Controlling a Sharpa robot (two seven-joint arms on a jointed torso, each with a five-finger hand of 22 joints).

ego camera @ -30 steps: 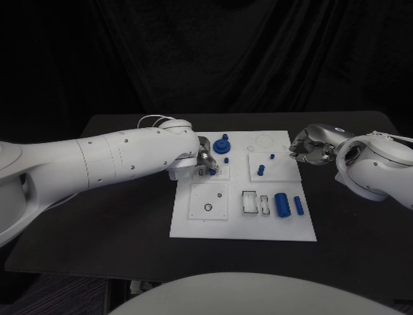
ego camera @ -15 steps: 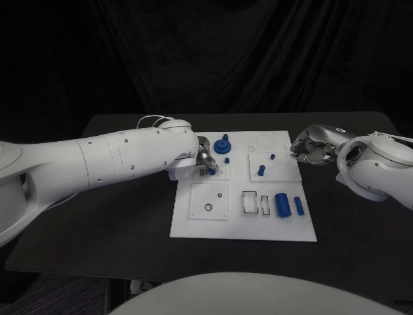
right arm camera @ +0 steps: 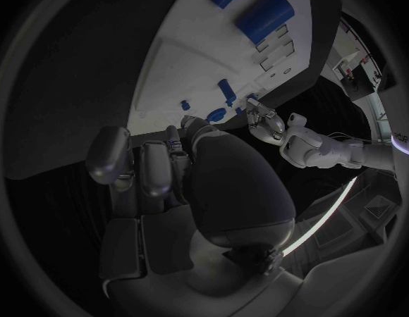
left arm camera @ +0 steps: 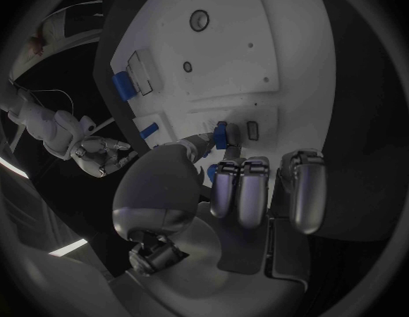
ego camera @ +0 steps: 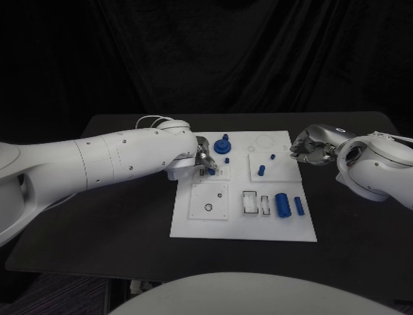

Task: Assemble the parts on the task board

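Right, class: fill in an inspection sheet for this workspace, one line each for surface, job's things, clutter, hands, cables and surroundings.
Surface: black table, white task board in its middle.
Job's things: large blue cylinder and slimmer blue bar lie on the board's near right; blue knobbed part stands at the far side.
Clutter: nothing seen.
Hands: left hand pinches a small blue part over the board; right hand curled at the board's right edge, holding nothing.
Cables: thin white cable at the left wrist.
Surroundings: black curtain behind.
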